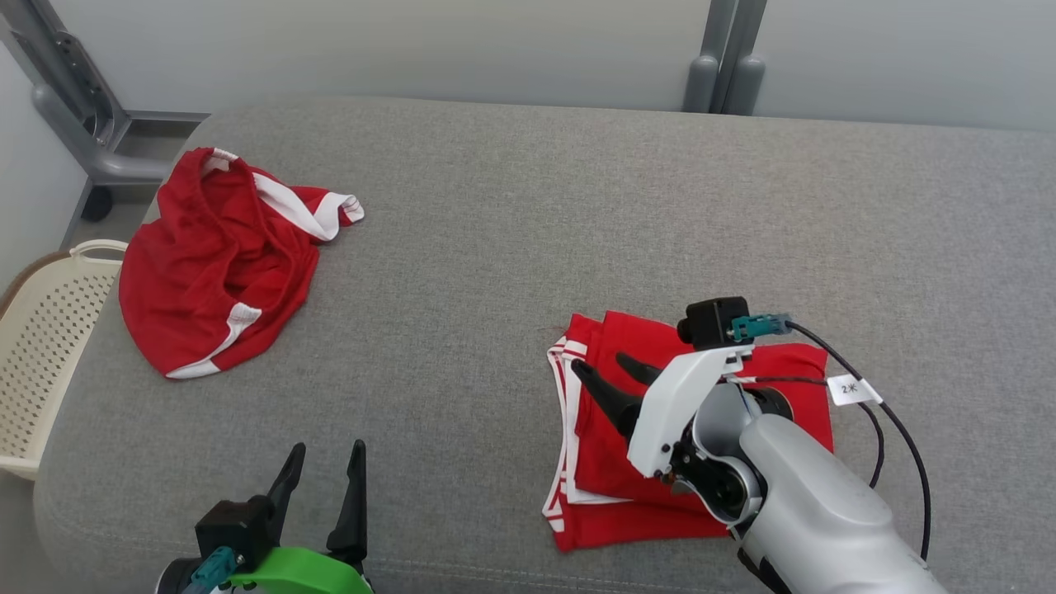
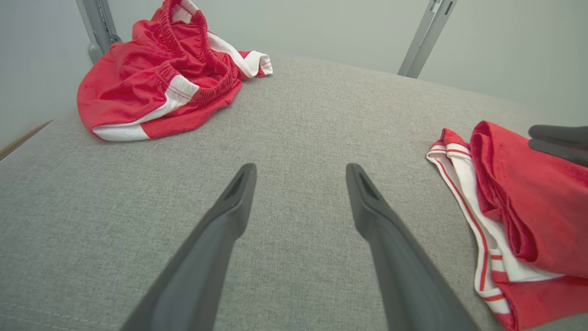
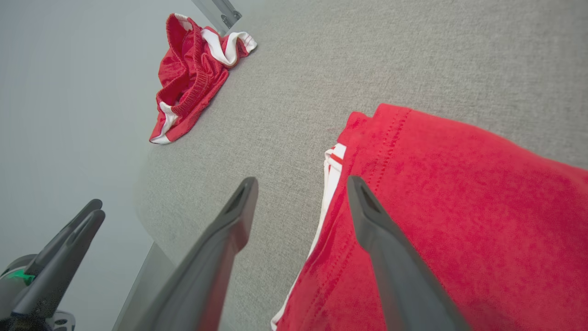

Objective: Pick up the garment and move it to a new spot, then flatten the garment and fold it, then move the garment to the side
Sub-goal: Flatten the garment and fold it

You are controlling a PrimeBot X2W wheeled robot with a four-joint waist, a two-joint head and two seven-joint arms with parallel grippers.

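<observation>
grey cushion [image 1: 528, 206], folded garment [image 1: 598, 462] lying at its near right, under the right gripper [image 1: 601, 361].
its fingers are spread with nothing between them, tips just over the fold's left edge; the left gripper [image 1: 327, 448] hovers well apart near the front edge, fingers spread too. likely risks: a fingertip catches the top layer on pulling away, or a one-sided pinch lets the layers slide open when moved aside. crumpled shorts [image 1: 214, 264] far left could be mistaken for the target.

A bare test room: grey padded bench [image 1: 577, 206], steel frame posts [image 1: 726, 66], plain walls [image 1: 412, 41], perforated basket [image 1: 49, 330].
</observation>
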